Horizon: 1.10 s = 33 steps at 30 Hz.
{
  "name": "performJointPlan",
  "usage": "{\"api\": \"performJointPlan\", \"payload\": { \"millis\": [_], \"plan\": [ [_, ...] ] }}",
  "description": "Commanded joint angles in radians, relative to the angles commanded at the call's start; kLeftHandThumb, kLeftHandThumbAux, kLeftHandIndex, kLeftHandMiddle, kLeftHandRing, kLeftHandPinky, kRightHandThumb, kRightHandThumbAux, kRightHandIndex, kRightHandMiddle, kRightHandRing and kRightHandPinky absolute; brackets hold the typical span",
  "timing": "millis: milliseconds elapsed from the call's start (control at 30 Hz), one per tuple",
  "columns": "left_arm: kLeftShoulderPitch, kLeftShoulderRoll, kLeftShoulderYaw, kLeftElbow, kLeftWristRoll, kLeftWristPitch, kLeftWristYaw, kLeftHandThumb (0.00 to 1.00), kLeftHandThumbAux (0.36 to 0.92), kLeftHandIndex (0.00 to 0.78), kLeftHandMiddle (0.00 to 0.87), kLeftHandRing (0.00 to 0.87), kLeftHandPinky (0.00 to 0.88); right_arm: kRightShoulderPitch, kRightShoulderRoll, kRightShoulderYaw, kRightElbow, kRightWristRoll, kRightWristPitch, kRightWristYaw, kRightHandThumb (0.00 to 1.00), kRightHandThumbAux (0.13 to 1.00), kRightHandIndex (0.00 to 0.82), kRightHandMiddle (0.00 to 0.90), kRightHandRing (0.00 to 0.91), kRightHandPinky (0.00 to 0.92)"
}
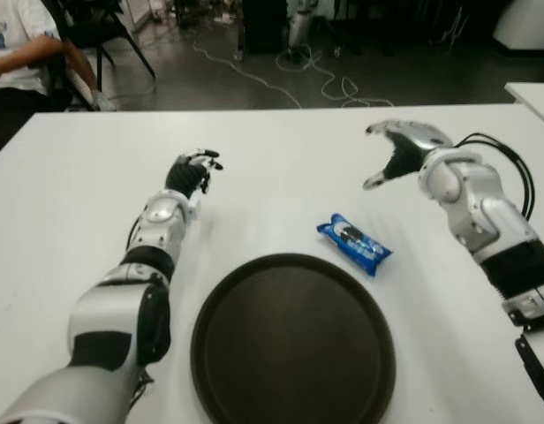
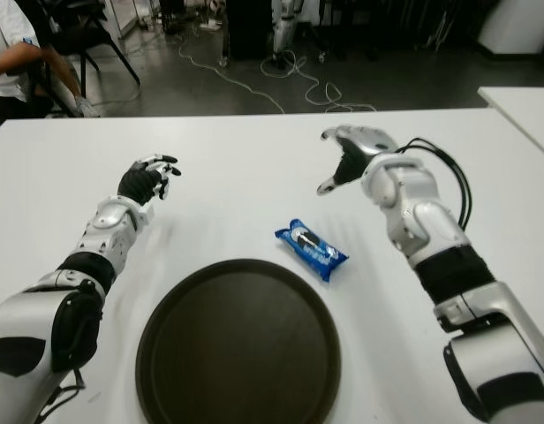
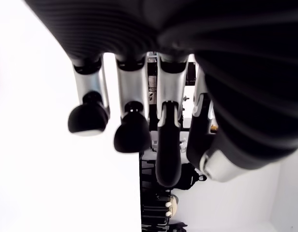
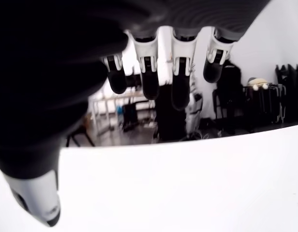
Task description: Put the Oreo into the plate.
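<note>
Two robot arms reach out over a broad white table [image 1: 281, 159], the largest thing in view, with a dark floor strewn with cables [image 1: 281, 75] beyond its far edge and a seated person [image 1: 20, 53] in a white shirt at the far left corner. Nearest the robot sits a round dark plate [image 1: 210, 353], its raised rim ringing a flat bottom with nothing in it. Beyond the plate's far right rim, just beside it and lying flat on the bare tabletop, is the Oreo [image 1: 353, 244], a small blue packet set at a slant; neither hand touches it. Farther out and to the right of the packet, the right hand [image 1: 397, 152] is raised with its palm turned toward the centre, thumb apart from loosely extended fingers [image 4: 180, 72], holding nothing, as its own wrist view confirms with only white table under the fingertips. On the other side, well apart from both packet and plate, the left hand [image 1: 192, 170] shows over the table's left half, its black-tipped fingers [image 3: 132, 135] relaxed and slightly bent, also holding nothing; whether it touches the table cannot be told.
</note>
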Motion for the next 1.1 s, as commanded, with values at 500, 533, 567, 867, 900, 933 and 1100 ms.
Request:
{"api": "performJointPlan", "payload": {
  "millis": [500, 533, 567, 867, 900, 933, 1100],
  "plan": [
    [0.002, 0.001, 0.009, -0.001, -0.011, 0.0, -0.015, 0.854, 0.662, 0.411, 0.548, 0.8, 0.829, 0.095, 0.027, 0.005, 0.016, -0.031, -0.047, -0.122, 0.0, 0.757, 0.09, 0.098, 0.088, 0.064],
    [0.002, 0.001, 0.009, -0.001, -0.011, 0.0, -0.015, 0.854, 0.662, 0.411, 0.548, 0.8, 0.829, 0.098, 0.028, 0.004, 0.013, -0.034, -0.044, -0.125, 0.0, 0.759, 0.085, 0.092, 0.08, 0.058],
    [0.002, 0.002, 0.008, -0.001, -0.01, 0.001, -0.014, 0.854, 0.662, 0.411, 0.548, 0.8, 0.829, 0.11, 0.029, 0.002, 0.005, -0.038, -0.036, -0.133, 0.0, 0.761, 0.077, 0.083, 0.069, 0.05],
    [0.0, 0.003, 0.008, 0.0, -0.009, 0.008, -0.014, 0.853, 0.662, 0.409, 0.549, 0.793, 0.822, 0.16, 0.055, -0.012, -0.011, -0.051, 0.005, -0.22, 0.0, 0.801, 0.007, 0.01, 0.003, 0.01],
    [0.0, 0.003, 0.007, 0.0, -0.008, 0.007, -0.013, 0.853, 0.662, 0.409, 0.549, 0.793, 0.822, 0.168, 0.062, -0.014, -0.017, -0.053, 0.011, -0.236, 0.0, 0.802, 0.006, 0.008, 0.002, 0.01],
    [0.0, 0.003, 0.006, 0.0, -0.007, 0.007, -0.012, 0.853, 0.662, 0.409, 0.55, 0.793, 0.821, 0.173, 0.066, -0.015, -0.02, -0.055, 0.016, -0.246, 0.0, 0.805, 0.003, 0.005, 0.001, 0.007],
    [0.0, 0.003, 0.005, 0.0, -0.005, 0.007, -0.009, 0.854, 0.662, 0.41, 0.552, 0.794, 0.823, 0.19, 0.085, -0.021, -0.039, -0.062, 0.045, -0.267, 0.0, 0.809, 0.0, 0.0, 0.0, 0.001]
  ]
}}
